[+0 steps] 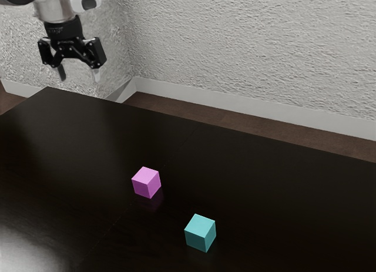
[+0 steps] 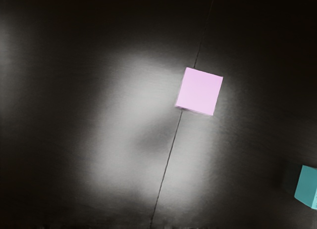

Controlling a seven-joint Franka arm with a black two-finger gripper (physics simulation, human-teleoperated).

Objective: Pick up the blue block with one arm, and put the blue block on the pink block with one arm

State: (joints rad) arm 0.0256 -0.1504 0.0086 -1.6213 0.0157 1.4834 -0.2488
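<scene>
Fingers (image 1: 61,71) spread wide, empty, high over tabletop (image 1: 70,143), well apart from pink block (image 1: 146,182) & blue block (image 1: 200,232), blocks near but not touching.

Pink block (image 1: 145,182): a small, plain, matte cube resting flat on one face on the dark, glossy surface (image 1: 282,190), turned so that one vertical edge faces the exterior camera. Blue block (image 1: 200,232): a teal-blue cube of like size, also flat on the surface and likewise turned edge-on. It lies near the pink block, toward the exterior view's lower right. The two blocks stand apart and do not touch.
</scene>
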